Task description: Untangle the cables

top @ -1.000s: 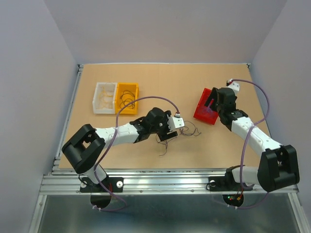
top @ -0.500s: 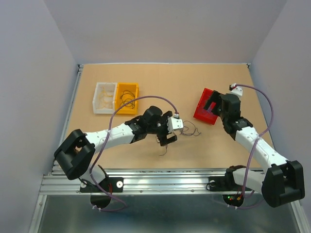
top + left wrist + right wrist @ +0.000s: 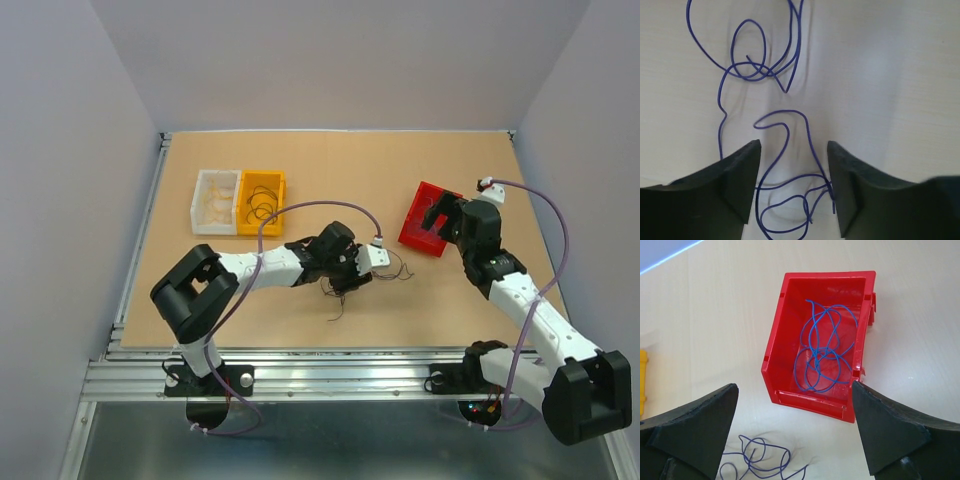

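Jaws spread on both arms, nothing pinched: on the left gripper (image 3: 794,150), low over the wooden bench (image 3: 350,160) and straddling several strands of the thin dark-blue tangled cables (image 3: 756,76) (lying loose mid-bench); on the right gripper (image 3: 794,387), hanging wide above the red plastic bin (image 3: 805,401).

Judged as the step of picking a single strand off the tangle. Best to settle lower, centre on one run of wire rather than on the knot of loops farther ahead, close gently, then lift slowly, letting neighbouring loops slide off instead of cinching. Worth watching the curl close against one jaw in the left wrist view (easy to catch two strands at once).

Containers, left to right: white plastic bin (image 3: 196,205), holding pale strands (image 3: 218,200) too faint to describe further; yellow plastic bin (image 3: 262,176), touching its right side, with dark wire loops (image 3: 262,208); red bin, well apart on the right, with a coil of bright blue wire (image 3: 822,355).
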Action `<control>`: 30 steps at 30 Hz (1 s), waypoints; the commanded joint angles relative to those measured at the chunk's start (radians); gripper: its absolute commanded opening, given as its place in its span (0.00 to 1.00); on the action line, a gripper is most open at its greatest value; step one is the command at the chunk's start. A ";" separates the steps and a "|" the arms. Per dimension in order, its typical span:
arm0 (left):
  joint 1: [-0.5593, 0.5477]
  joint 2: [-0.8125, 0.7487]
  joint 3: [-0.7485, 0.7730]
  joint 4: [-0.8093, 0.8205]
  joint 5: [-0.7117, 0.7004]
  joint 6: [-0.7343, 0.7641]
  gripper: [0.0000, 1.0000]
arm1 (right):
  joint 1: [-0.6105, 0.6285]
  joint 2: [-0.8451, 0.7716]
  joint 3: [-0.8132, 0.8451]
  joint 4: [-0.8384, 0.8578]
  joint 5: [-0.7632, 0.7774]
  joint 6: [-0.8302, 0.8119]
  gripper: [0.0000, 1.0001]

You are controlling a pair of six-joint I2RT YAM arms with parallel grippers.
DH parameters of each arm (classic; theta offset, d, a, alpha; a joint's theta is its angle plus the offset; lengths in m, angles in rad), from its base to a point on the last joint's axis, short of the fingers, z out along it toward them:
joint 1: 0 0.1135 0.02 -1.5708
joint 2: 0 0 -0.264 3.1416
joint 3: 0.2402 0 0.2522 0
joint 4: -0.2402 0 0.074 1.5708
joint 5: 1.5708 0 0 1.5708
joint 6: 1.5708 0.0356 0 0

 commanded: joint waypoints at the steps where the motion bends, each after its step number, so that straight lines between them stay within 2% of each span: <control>1: -0.007 -0.028 0.039 -0.002 -0.052 -0.015 0.30 | 0.008 -0.030 -0.026 0.035 -0.011 0.000 1.00; 2: -0.007 -0.040 0.031 0.013 -0.049 -0.008 0.20 | 0.008 -0.029 -0.026 0.036 -0.019 -0.003 1.00; 3: -0.005 -0.068 0.020 0.018 -0.043 -0.005 0.06 | 0.007 -0.024 -0.026 0.035 -0.046 -0.008 1.00; 4: -0.004 -0.083 0.014 0.023 -0.036 0.001 0.00 | 0.008 -0.021 -0.025 0.041 -0.066 -0.014 1.00; 9: 0.044 -0.215 -0.010 0.032 0.056 0.001 0.00 | 0.010 0.002 -0.048 0.130 -0.235 -0.069 1.00; 12: 0.126 -0.310 -0.012 0.035 0.102 -0.030 0.00 | 0.013 0.015 -0.063 0.205 -0.357 -0.084 1.00; 14: 0.220 -0.399 -0.020 0.050 0.150 -0.059 0.00 | 0.019 0.049 -0.074 0.265 -0.455 -0.089 1.00; 16: 0.304 -0.456 -0.027 0.067 0.188 -0.074 0.00 | 0.030 0.080 -0.071 0.314 -0.483 -0.091 1.00; 18: 0.340 -0.526 -0.026 0.067 0.187 -0.079 0.00 | 0.044 0.135 -0.068 0.352 -0.519 -0.091 1.00; 21: 0.369 -0.600 -0.009 0.058 0.124 -0.085 0.00 | 0.082 0.199 -0.051 0.429 -0.559 -0.094 1.00; 24: 0.395 -0.623 0.034 0.058 -0.006 -0.107 0.00 | 0.132 0.281 -0.009 0.443 -0.530 -0.097 0.99; 28: 0.468 -0.590 0.086 0.063 -0.115 -0.136 0.00 | 0.186 0.341 0.021 0.446 -0.474 -0.100 0.99; 30: 0.505 -0.544 0.101 0.070 -0.124 -0.137 0.00 | 0.194 0.358 0.026 0.451 -0.467 -0.098 0.99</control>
